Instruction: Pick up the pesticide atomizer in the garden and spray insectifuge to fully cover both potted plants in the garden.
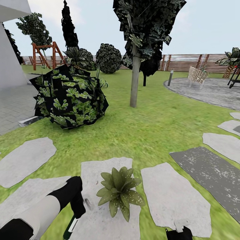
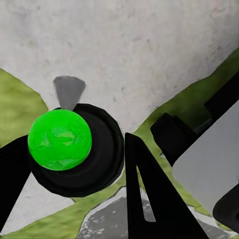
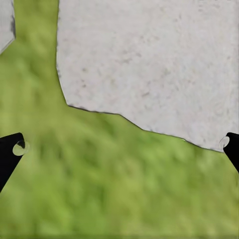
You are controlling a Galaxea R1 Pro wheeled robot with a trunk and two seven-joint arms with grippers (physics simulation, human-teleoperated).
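Observation:
One potted plant (image 1: 120,191), a low rosette of pointed green leaves, stands on a pale stepping stone (image 1: 100,170) just ahead of me. Whitish insectifuge specks (image 1: 134,198) dot its right-hand leaves. My left gripper (image 1: 76,216) hangs just left of the plant, shut on the pesticide atomizer (image 1: 71,228). In the left wrist view the atomizer (image 2: 97,149) is a dark round body with a bright green mark (image 2: 59,139) between the black fingers (image 2: 149,199). My right gripper (image 3: 122,147) is open over grass and a stone edge; its top pokes up at the head view's lower edge (image 1: 179,232). The second potted plant is out of view.
A big boxy leafy shrub (image 1: 70,96) and a tree trunk (image 1: 134,83) stand ahead on the lawn. Stepping stones (image 1: 173,196) and a dark grey slab (image 1: 210,173) lie around the plant. Far right are the paved circle (image 1: 210,90), a chair (image 1: 196,76) and the fence (image 1: 200,61).

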